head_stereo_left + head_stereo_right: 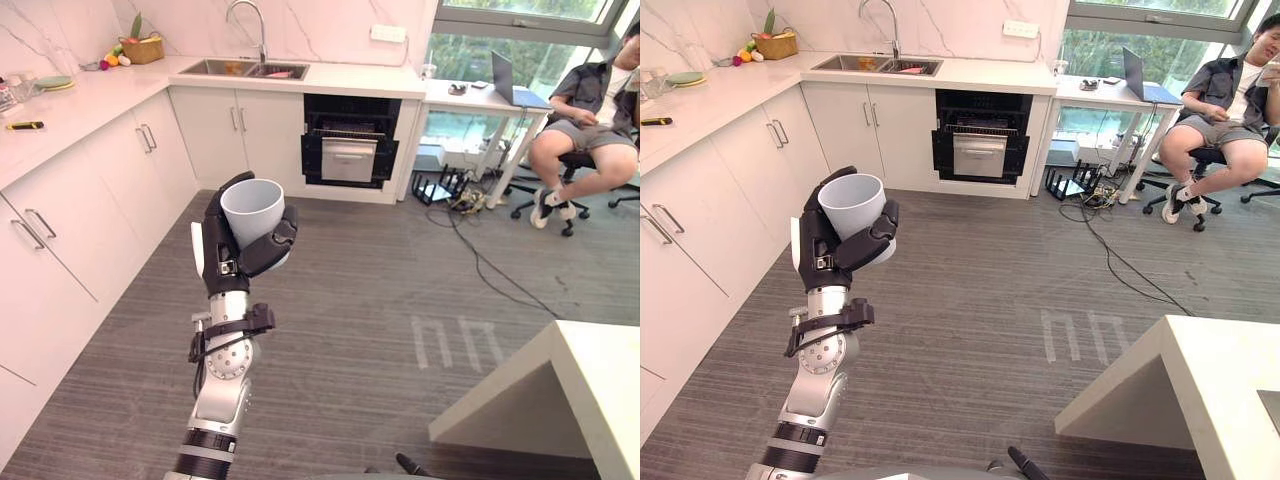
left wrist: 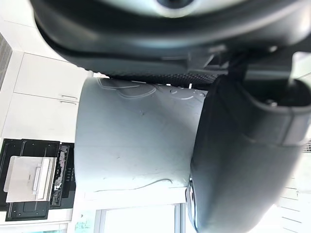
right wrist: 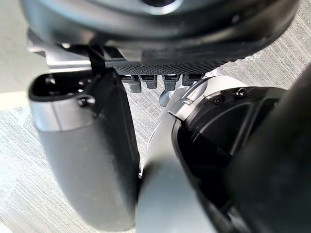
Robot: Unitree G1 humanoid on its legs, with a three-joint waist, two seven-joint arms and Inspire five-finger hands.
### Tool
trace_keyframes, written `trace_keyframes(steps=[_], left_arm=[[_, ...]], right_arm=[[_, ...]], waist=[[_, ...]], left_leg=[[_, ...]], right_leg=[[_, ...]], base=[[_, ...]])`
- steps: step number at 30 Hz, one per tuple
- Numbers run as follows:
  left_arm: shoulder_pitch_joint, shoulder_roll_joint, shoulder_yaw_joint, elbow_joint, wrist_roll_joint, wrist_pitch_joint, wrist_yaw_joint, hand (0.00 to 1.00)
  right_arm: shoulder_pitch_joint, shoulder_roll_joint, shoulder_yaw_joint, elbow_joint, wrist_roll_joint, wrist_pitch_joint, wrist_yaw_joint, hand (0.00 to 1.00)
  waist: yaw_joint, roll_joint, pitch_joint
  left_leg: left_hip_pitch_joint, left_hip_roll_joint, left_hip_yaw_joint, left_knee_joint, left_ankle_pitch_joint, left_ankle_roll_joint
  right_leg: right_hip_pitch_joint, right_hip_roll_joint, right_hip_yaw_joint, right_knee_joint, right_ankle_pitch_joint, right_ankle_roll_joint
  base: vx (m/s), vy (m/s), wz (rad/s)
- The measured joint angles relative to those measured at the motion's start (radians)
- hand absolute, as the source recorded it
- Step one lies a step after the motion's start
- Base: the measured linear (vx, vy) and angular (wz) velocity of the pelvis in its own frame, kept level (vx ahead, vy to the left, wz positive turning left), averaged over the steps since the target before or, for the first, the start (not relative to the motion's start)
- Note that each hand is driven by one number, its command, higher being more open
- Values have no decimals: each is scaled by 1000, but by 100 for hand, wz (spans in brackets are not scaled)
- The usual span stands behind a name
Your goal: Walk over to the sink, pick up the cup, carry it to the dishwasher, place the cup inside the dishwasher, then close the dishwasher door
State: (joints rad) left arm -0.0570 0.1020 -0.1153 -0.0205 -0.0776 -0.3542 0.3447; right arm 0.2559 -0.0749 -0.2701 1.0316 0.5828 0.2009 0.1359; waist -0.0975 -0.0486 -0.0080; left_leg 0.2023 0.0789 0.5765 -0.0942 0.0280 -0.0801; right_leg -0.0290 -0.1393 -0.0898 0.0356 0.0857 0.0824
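Observation:
My left hand (image 1: 225, 262) is raised in front of me, shut on a pale grey cup (image 1: 252, 205) held upright with its mouth up. In the left wrist view the cup (image 2: 131, 141) sits between palm and thumb (image 2: 243, 155). The dishwasher (image 1: 350, 145) stands open under the far counter, a dark cavity with a white panel in front. It is just right of the sink (image 1: 215, 68) with its tall tap. My right hand (image 3: 87, 155) hangs low over the grey floor, fingers relaxed and holding nothing.
White cabinets (image 1: 60, 210) run along my left under a counter. A white table corner (image 1: 580, 390) juts in at lower right. A person (image 1: 590, 130) sits on a chair by a desk at the back right, with cables (image 1: 480, 250) trailing on the floor.

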Motion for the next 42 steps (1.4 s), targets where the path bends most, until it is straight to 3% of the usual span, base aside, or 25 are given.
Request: trace_keyframes(steps=[5,9,12,14,16,17,18,21,23,24,25,28,29,30,31,34,38,40,41,42], left_arm=[[6,6,-1,37,-4,-1,-15,0],[56,10,11,37,-111,31,-79,0],[97,0,38,42,-232,97,-137,0],[102,-28,75,48,-327,154,-175,0],[84,-38,69,68,-372,190,-208,0],[78,-39,58,80,-376,223,-230,0],[81,-31,34,100,-383,242,-241,0],[68,-32,-51,112,-404,255,-290,0],[67,-33,-64,111,-405,256,-306,0],[63,-30,-69,111,-410,261,-306,0],[58,-30,-72,111,-415,266,-306,0],[33,-24,-80,90,-417,292,-304,0],[22,-24,-83,71,-420,298,-304,0],[18,-42,-90,61,-428,309,-305,0],[11,-44,-96,50,-433,312,-312,0],[-48,-49,-113,44,-434,311,-330,0],[-50,-61,-142,44,-433,307,-314,0],[-50,-67,-162,44,-431,303,-303,0],[-49,-82,-166,44,-421,303,-297,0],[-38,-101,-162,39,-412,303,-286,0]], right_arm=[[6,0,1,1,1,-1,0,100],[10,-2,0,21,3,-15,2,100],[6,-13,-13,44,3,-25,20,100],[-38,-5,-59,92,4,-40,22,100],[-65,-2,-78,97,6,-65,19,100],[-76,5,-92,91,24,-76,23,100],[-69,14,-97,58,28,-101,38,100],[-81,14,-95,52,22,-145,31,100],[-83,31,-100,48,22,-146,28,100],[-68,47,-111,30,24,-145,21,100],[-59,53,-119,21,24,-144,18,100],[-24,64,-118,-23,23,-137,8,100],[-7,67,-115,-38,23,-136,5,100],[-4,48,-127,-45,23,-132,4,100],[-9,43,-128,-48,22,-132,-3,100],[-17,66,-138,-82,23,-122,-16,100],[-1,71,-152,-89,18,-100,-43,100],[17,74,-164,-89,7,-101,-48,100],[36,69,-172,-88,-19,-109,-46,100],[47,63,-176,-86,-43,-116,-45,100]], waist=[[-4,0,-1],[5,0,-1],[27,7,4],[49,19,11],[45,39,48],[23,35,84],[3,21,92],[-14,28,109],[-14,31,120],[-15,33,123],[-15,36,125],[1,31,130],[2,19,133],[0,75,135],[2,84,133],[2,77,133],[0,77,108],[0,80,102],[-1,88,99],[4,96,101]], left_leg=[[2,-10,-23,1,6,10],[-6,-10,-48,21,-10,7],[-46,-6,-130,125,-83,18],[-78,-22,-208,183,-137,53],[-69,-12,-211,195,-154,82],[-45,-23,-223,216,-171,96],[-19,-45,-248,224,-185,111],[4,-57,-329,218,-189,117],[9,-45,-351,221,-198,118],[15,-31,-369,227,-211,109],[21,-23,-376,232,-219,104],[78,11,-382,277,-302,45],[105,23,-388,316,-355,13],[121,71,-395,331,-378,-1],[121,80,-402,337,-375,3],[154,87,-438,347,-332,19],[133,102,-457,442,-263,9],[74,126,-457,569,-197,-60],[-5,163,-457,728,-106,-126],[-90,215,-452,910,-4,-118]], right_leg=[[29,-2,-26,-30,3,2],[65,-3,-51,-90,18,-10],[58,-4,-48,-72,11,-16],[-4,-8,-46,32,-5,-26],[-65,-25,-94,217,-58,-60],[-185,-88,-130,579,-110,-126],[-246,-128,-129,766,-54,-176],[-262,-128,-67,840,-5,-149],[-263,-86,-38,792,-142,-73],[-266,-50,-35,730,-189,-63],[-267,-34,-36,692,-199,-60],[-264,14,-25,379,-169,-47],[-226,25,-16,292,-22,-55],[-221,70,-40,331,-59,-82],[-233,80,-42,365,-88,-92],[-252,83,-52,518,-222,-115],[-231,87,-69,560,-320,-109],[-188,87,-86,530,-339,-110],[-137,97,-100,483,-346,-112],[-70,122,-110,419,-351,-134]], base=[[-6,-4,12],[-6,-15,18],[4,-6,-13],[-13,48,-49],[-64,28,-6],[-78,42,39],[-41,55,55],[129,0,70],[213,-113,40],[232,-175,35],[277,-222,34],[374,-294,12],[486,-326,9],[482,-287,6],[492,-295,-2],[351,-262,1],[306,-204,6],[276,-122,30],[355,-110,30],[435,-107,27]])
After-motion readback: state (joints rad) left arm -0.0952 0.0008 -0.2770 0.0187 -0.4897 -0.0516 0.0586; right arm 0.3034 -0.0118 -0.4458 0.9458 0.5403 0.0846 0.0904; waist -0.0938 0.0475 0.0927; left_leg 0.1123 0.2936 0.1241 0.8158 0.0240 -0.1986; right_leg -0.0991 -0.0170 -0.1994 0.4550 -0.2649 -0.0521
